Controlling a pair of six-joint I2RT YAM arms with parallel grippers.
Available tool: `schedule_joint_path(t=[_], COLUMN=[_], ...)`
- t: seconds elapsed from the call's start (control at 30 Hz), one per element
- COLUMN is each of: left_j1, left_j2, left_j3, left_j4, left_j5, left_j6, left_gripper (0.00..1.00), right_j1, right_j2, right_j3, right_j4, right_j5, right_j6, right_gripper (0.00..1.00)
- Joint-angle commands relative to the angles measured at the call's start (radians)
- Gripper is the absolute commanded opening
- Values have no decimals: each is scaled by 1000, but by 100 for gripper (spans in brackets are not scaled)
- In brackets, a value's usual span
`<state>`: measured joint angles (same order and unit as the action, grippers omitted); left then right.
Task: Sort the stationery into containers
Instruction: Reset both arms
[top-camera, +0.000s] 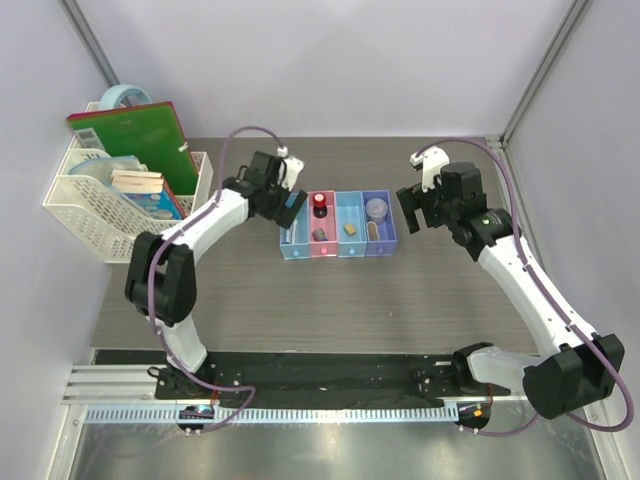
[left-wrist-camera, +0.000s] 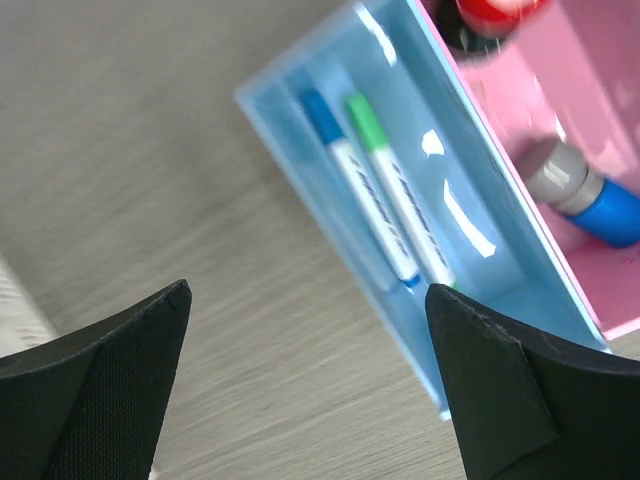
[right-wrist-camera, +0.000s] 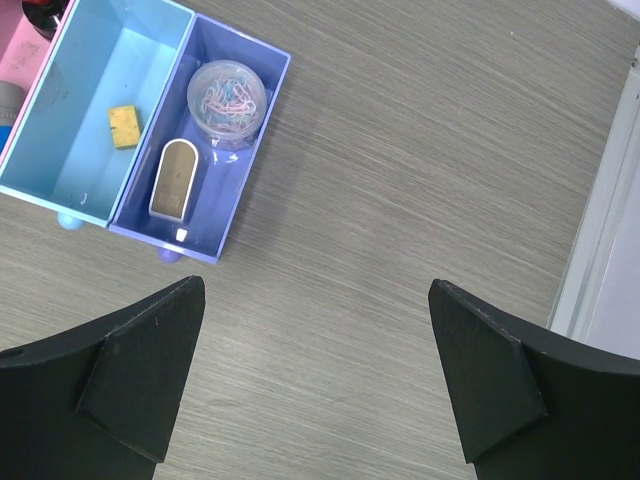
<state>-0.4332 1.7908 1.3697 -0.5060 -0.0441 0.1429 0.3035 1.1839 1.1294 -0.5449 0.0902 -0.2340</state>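
Left jaws and right jaws wide, empty, stationery incl. white green-capped pen (left-wrist-camera: 405, 200) already in the row of four joined translucent plastic bins (top-camera: 352, 250) on the desk (top-camera: 300, 300), left jaws close above its left end, so a careless swing could clip a wall, shoving it.

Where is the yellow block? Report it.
In the top view, the yellow block lies in the light blue bin between the pink bin and purple bin.
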Motion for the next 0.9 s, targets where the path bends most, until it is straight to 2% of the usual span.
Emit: schedule_joint_path(t=[0.0, 0.17, 0.3, 0.4, 0.57, 0.87], left_j1=[42, 44, 51, 73, 113, 149], left_j2=[-165, -352, -595, -707, -801, -835], left_j3=[124, 77, -84, -161, -210, -228], left_j4=[-31, -92, -60, -87, -109, -104], left_j5=[-17, -71, -111, -67, -34, -4], left_j6=[-5, -22, -37, -52, -75, -114], left_gripper=[100, 100, 100, 100, 100, 100], right_j1=[-4, -4, -4, -4, -4, -17], right_j2=[-49, -89, -102, -119, -129, -133], right_j3=[-20, -42, -46, -49, -54, -68], right_j4=[14, 8, 7, 3, -7, 0], right_j5=[-27, -67, -76, -121, -136, -145], right_j6=[-8, -7, 7, 13, 12, 28], right_gripper=[100, 100, 100, 100, 100, 100])
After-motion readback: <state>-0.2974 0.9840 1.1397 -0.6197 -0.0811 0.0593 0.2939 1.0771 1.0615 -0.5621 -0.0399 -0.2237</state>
